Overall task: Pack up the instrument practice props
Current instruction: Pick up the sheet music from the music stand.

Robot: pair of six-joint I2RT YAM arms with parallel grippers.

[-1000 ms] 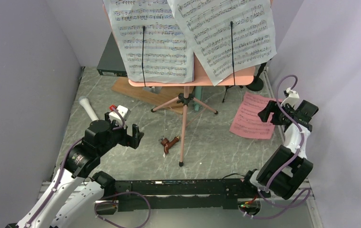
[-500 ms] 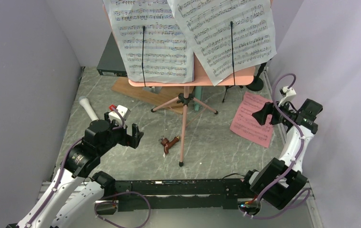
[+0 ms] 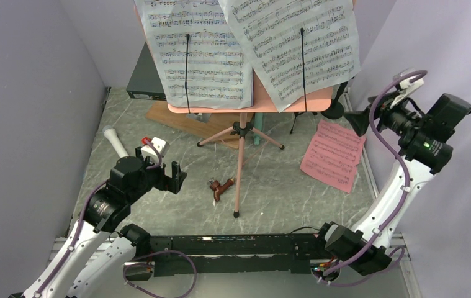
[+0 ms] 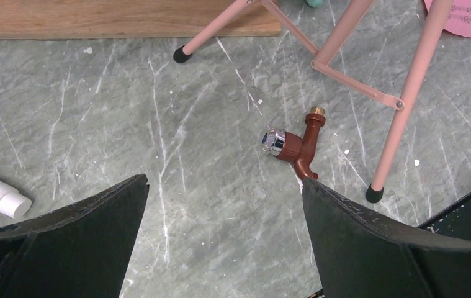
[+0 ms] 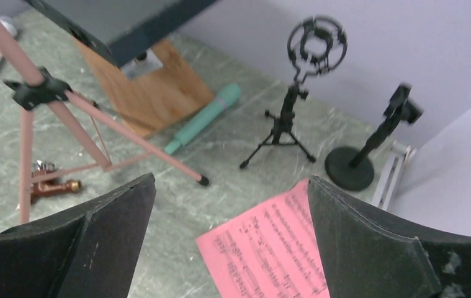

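Observation:
The pink music desk [image 3: 254, 103] stands on pink tripod legs [image 3: 240, 162] mid-floor, with two white sheet-music pages [image 3: 203, 57] clipped to it. A red page [image 3: 333, 155] lies flat on the floor to the right, below my right gripper [image 5: 231, 181], which hangs open and empty, raised near the right wall [image 3: 362, 121]. A mint microphone [image 5: 203, 118] lies behind the stand beside two black mic mounts [image 5: 295, 93]. The white microphone [image 3: 115, 141] lies at the left. My left gripper [image 4: 225, 186] hovers open over bare floor, empty.
A small brown piece with a chrome end [image 4: 295, 146] lies by the front tripod foot [image 4: 375, 194]. A wooden board [image 3: 183, 121] and a dark grey box [image 3: 143, 81] sit at the back left. Walls close in on both sides.
My right arm has lifted up and to the right, away from the red page, its jaws spreading wider. The page stays on the floor. The left arm has not moved.

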